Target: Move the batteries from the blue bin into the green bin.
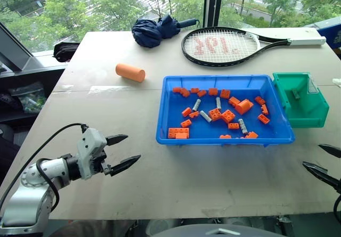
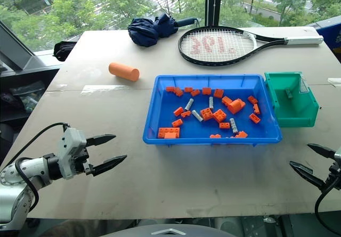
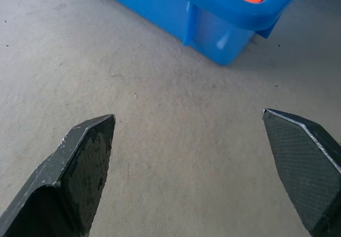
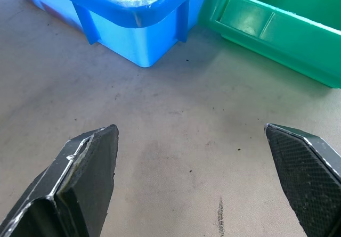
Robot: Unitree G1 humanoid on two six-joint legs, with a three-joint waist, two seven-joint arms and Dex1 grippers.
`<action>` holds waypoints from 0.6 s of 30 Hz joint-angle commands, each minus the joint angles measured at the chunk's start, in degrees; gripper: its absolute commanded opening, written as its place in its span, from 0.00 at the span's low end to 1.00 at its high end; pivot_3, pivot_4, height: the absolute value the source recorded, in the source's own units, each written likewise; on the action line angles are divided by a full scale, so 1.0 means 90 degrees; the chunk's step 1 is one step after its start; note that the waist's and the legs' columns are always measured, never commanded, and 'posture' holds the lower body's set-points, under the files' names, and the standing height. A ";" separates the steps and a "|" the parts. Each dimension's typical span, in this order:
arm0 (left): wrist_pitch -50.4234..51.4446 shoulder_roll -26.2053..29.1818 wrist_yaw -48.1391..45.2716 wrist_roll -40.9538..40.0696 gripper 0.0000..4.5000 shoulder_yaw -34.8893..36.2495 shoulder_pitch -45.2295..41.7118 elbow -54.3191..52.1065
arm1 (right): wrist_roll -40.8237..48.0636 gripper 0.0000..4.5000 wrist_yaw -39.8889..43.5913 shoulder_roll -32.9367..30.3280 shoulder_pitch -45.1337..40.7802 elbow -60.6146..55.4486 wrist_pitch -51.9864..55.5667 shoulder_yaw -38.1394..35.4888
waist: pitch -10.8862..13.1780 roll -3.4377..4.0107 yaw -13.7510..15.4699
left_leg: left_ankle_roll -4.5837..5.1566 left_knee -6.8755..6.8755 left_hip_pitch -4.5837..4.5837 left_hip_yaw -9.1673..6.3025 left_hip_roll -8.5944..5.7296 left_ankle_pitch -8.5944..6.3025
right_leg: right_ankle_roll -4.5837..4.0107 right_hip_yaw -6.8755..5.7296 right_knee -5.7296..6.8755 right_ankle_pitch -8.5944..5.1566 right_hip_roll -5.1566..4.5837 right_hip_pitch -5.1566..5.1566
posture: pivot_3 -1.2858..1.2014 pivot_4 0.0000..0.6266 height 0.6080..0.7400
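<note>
Blue bin (image 1: 166, 121): middle of the table (image 1: 106, 104), holding orange bricks (image 1: 214, 113) with the batteries (image 1: 205, 116) scattered among them; I count about four grey cylinders lying flat there.

Green bin (image 1: 314, 114): touching the blue bin's right end, open top up, so a battery need only cross the shared edge. One small grey piece already lies inside; it looks like a battery, though I cannot be sure.

My left gripper (image 1: 121, 152): near the table's front edge, well left of the blue bin, fingers spread wide, holding nothing, pointing toward the bin and tilted slightly down.

My right gripper (image 1: 326, 161): front right, just short of the green bin, fingers likewise wide apart and empty, angled inward toward the corner where the bins meet.

Judgement: both arms are parked ready; most batteries are not yet moved.

Also on the table: orange cylinder (image 1: 130, 72), racket (image 1: 224, 45), folded umbrella (image 1: 157, 30), all beyond the bins.
</note>
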 commanded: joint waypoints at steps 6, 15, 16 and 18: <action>-0.0301 -0.0038 -0.0154 -0.0105 1.00 0.0251 0.0097 0.0107 | 0.0061 0.98 0.0207 -0.0261 -0.0219 0.0139 -0.0008 -0.0068 | 0.0000 0.0001 -0.0010 | 0.0000 -0.0001 0.0001 0.0002 0.0001 0.0000 | 0.0000 0.0002 0.0000 0.0000 0.0000 0.0000 | 0.52 0.24 1.00; -0.0294 0.0060 -0.0398 -0.0245 1.00 0.0229 -0.0095 0.0220 | 0.0258 0.98 0.0205 -0.0411 -0.0109 -0.0281 0.0352 -0.0294 | 0.0000 0.0001 -0.0005 | 0.0000 -0.0001 0.0000 0.0002 0.0001 0.0000 | 0.0000 0.0001 -0.0002 0.0000 0.0000 0.0000 | 0.52 0.24 1.00; -0.0250 0.0124 -0.0529 -0.0335 1.00 0.0263 -0.0112 0.0208 | 0.0299 0.98 0.0185 -0.0455 -0.0006 -0.0492 0.0489 -0.0368 | 0.0000 0.0002 -0.0004 | 0.0000 -0.0001 0.0000 0.0001 0.0001 0.0000 | 0.0000 0.0001 -0.0002 0.0000 0.0000 0.0000 | 0.52 0.24 1.00; -0.0118 0.0262 -0.0755 -0.0530 1.00 0.0328 -0.0147 0.0150 | 0.0482 0.98 0.0174 -0.0532 0.0178 -0.0957 0.0818 -0.0539 | 0.0000 0.0005 -0.0002 | 0.0000 -0.0002 -0.0001 -0.0001 0.0001 0.0000 | 0.0000 -0.0001 -0.0001 0.0000 0.0000 -0.0001 | 0.52 0.24 1.00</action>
